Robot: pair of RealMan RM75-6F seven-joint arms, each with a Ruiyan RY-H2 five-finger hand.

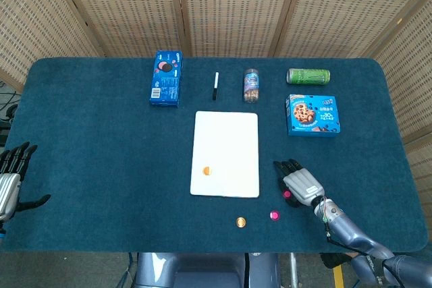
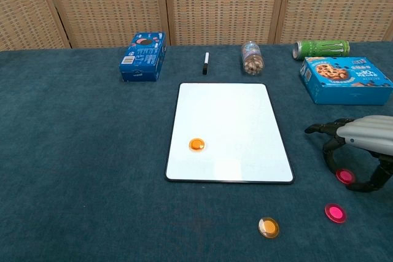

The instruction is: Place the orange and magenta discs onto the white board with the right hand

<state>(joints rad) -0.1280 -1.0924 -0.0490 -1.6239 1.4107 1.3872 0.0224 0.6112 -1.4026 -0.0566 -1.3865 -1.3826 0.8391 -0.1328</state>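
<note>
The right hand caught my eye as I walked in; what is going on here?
The right hand hovers over a magenta disc on the cloth right of the white board, fingers arched around it, not clearly gripping. One orange disc already lies on the board. Another orange disc and a second magenta disc wait on the cloth. The left hand hovers open at the table's edge.

Bright even light, soft shadows, both views sharp

two orange discs, two magenta discs, one white board, two blue boxes, one can, one marker, one jar
</note>
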